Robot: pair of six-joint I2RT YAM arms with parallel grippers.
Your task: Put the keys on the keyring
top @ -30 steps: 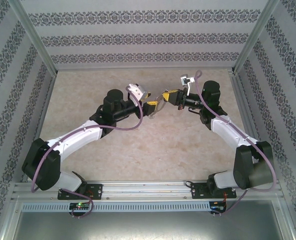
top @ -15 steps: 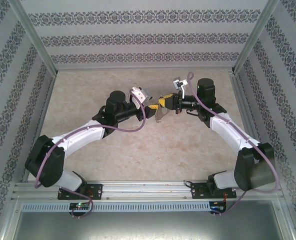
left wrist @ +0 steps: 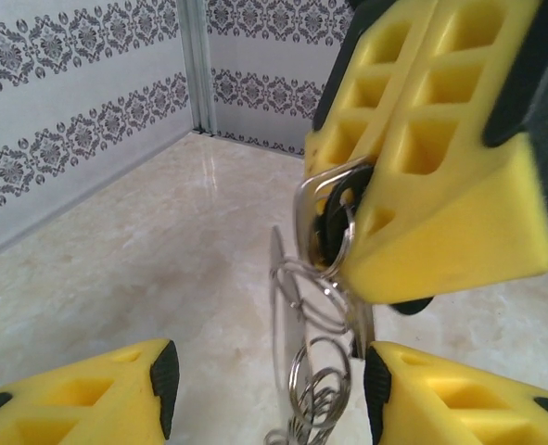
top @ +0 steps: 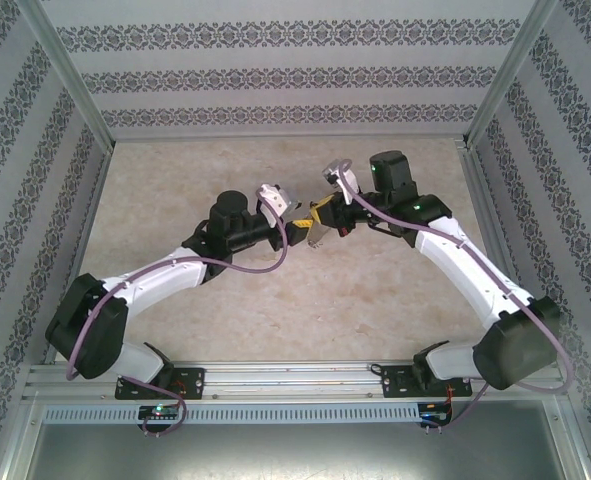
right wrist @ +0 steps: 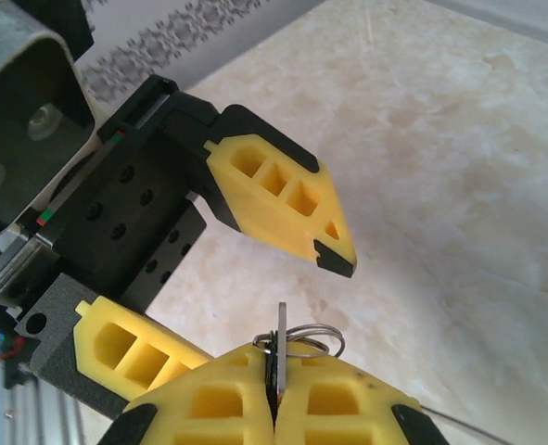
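In right pincer [right wrist: 274,369], keyring [left wrist: 276,320] hanging vertically

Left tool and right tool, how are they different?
The left tool is open; the right tool is shut tight. The right tool pinches the keyring; the left tool grips nothing, and the keyring just hangs down between its jaws. Both are yellow with black tips, and they face each other.

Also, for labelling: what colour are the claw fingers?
Yellow fingers with black trim; best in left wrist view.
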